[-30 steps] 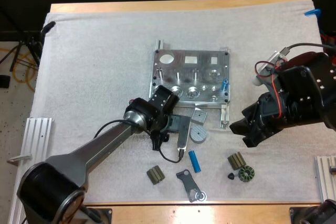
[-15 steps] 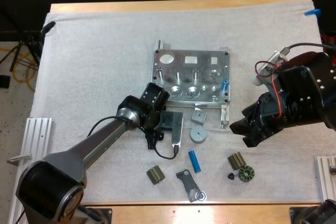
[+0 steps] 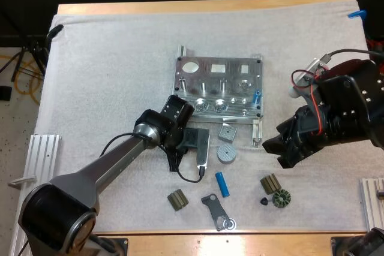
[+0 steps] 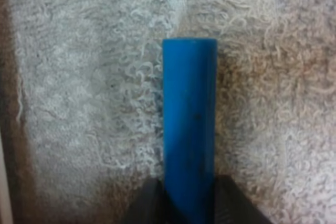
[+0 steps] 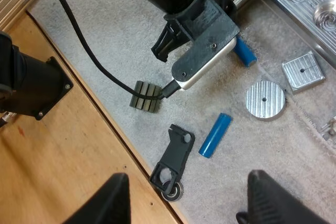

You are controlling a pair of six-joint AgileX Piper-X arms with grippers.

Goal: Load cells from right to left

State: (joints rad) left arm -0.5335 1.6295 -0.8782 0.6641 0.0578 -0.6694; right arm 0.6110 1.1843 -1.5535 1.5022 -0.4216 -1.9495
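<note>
Cell point(image 4: 190, 124) is lying with its long axis pointing straight out from the left gripper point(image 4: 190, 198), whose fingers point(image 4: 149, 208) are pinching its near end, just below the fixture point(image 3: 228, 75) at the high view's centre. The right gripper point(image 3: 282, 151), fingers spread wide and empty, is hovering at right.

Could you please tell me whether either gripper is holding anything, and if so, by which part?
The left gripper holds a blue cylinder by one end, pressing on it from both sides. The right gripper is open and holds nothing.
</note>
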